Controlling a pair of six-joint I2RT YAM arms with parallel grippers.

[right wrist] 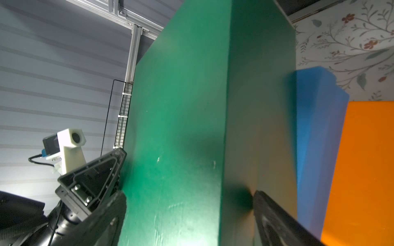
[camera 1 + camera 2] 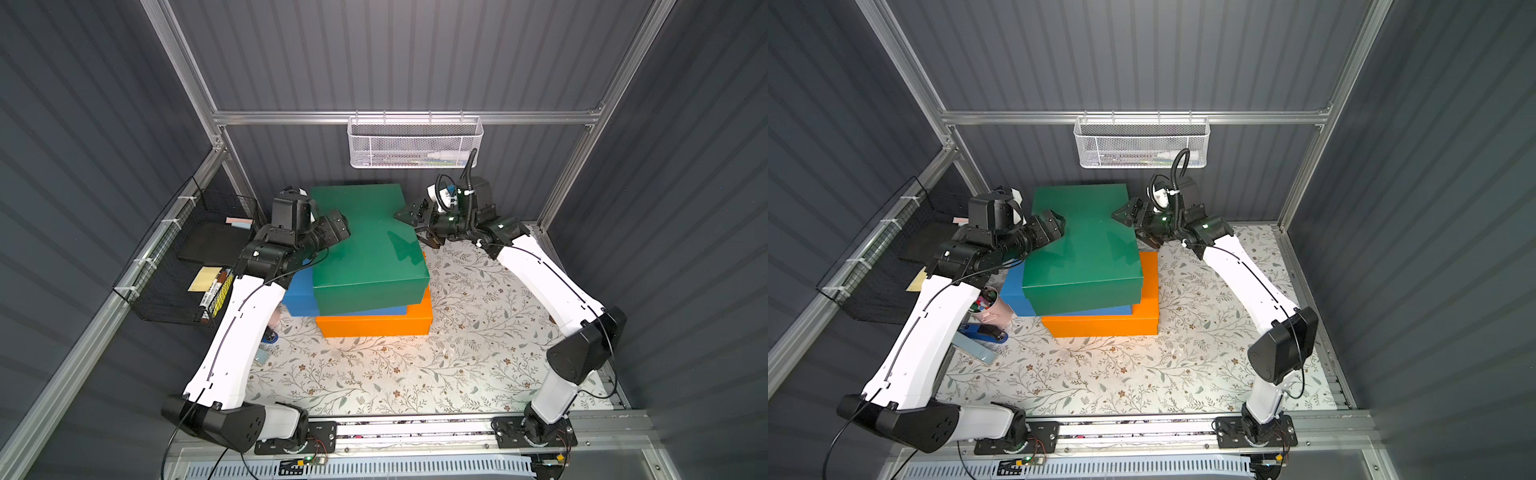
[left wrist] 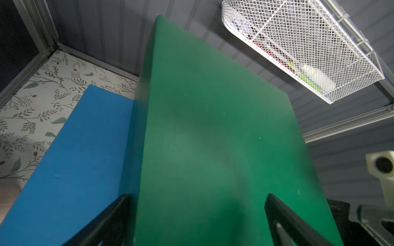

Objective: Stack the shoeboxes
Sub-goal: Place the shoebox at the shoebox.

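The dark green shoebox (image 2: 365, 249) lies atop the blue shoebox (image 2: 299, 296), which sits on the orange shoebox (image 2: 374, 326), edges misaligned. The left gripper (image 2: 338, 227) and right gripper (image 2: 409, 226) flank it, jaws spread wide, seemingly released. We judge it best to nudge gently from both sides, squaring edges without toppling.

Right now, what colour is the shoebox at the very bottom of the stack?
Orange. The bottom shoebox shows best in a top view.
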